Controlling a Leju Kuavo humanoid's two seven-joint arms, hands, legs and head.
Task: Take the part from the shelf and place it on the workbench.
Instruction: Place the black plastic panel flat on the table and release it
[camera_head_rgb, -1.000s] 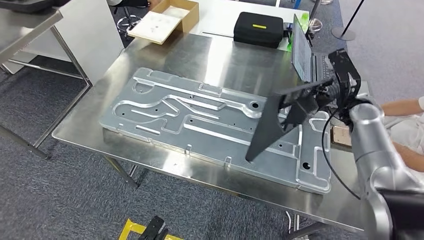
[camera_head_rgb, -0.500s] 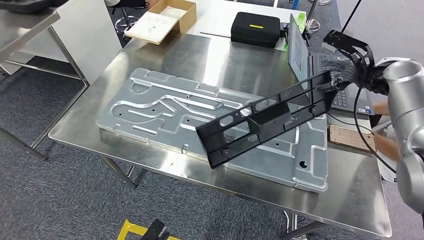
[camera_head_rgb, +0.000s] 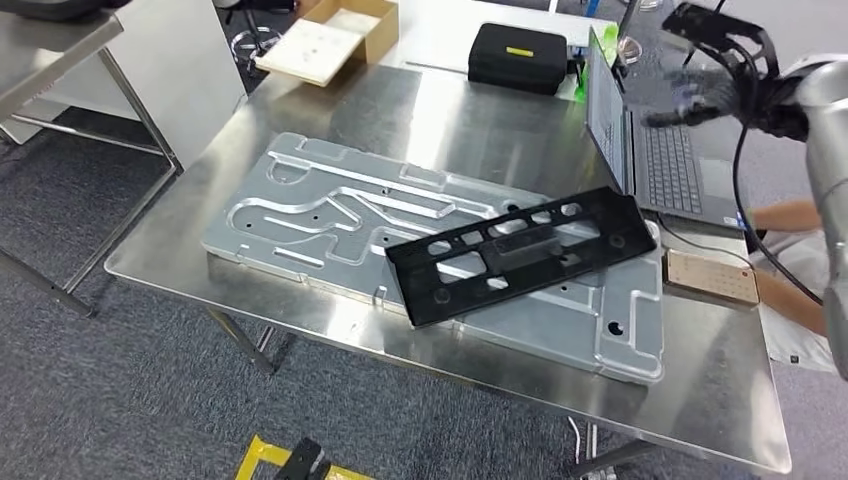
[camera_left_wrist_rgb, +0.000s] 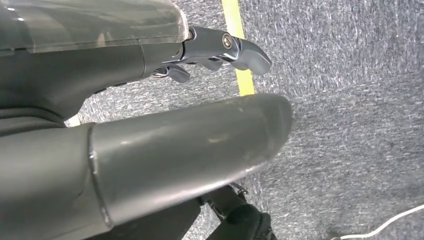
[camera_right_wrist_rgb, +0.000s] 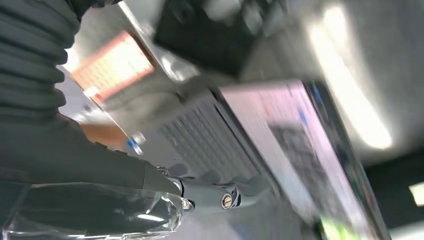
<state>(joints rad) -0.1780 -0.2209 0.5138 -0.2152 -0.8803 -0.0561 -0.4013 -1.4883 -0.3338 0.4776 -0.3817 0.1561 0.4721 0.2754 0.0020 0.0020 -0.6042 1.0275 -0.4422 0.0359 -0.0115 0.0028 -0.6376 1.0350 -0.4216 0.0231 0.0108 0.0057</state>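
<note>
Half a second earlier the right hand (camera_head_rgb: 722, 70) held the black part (camera_head_rgb: 520, 253) tilted above the bench (camera_head_rgb: 470, 115); now the part lies flat across the big grey machined plate (camera_head_rgb: 300, 215), one end pointing toward the bench's front edge and the other toward the laptop (camera_head_rgb: 640, 150), and the hand has let go and risen well clear, up over the laptop keyboard. That hand is blurred with motion in the head view, its fingers appear spread and nothing is in them, so I judge it open and empty. From its own wrist view the left hand (camera_left_wrist_rgb: 150, 145) hangs down over grey carpet beside a yellow floor line, with its fingers loosely apart and holding nothing. Judging by how things lie, the job is all but done: the part is off the shelf and resting on the bench, supported by the plate rather than by bare steel. What seems left is only for the right arm to draw back; whether the part sits stably cannot be told, though it looks flat and settled
</note>
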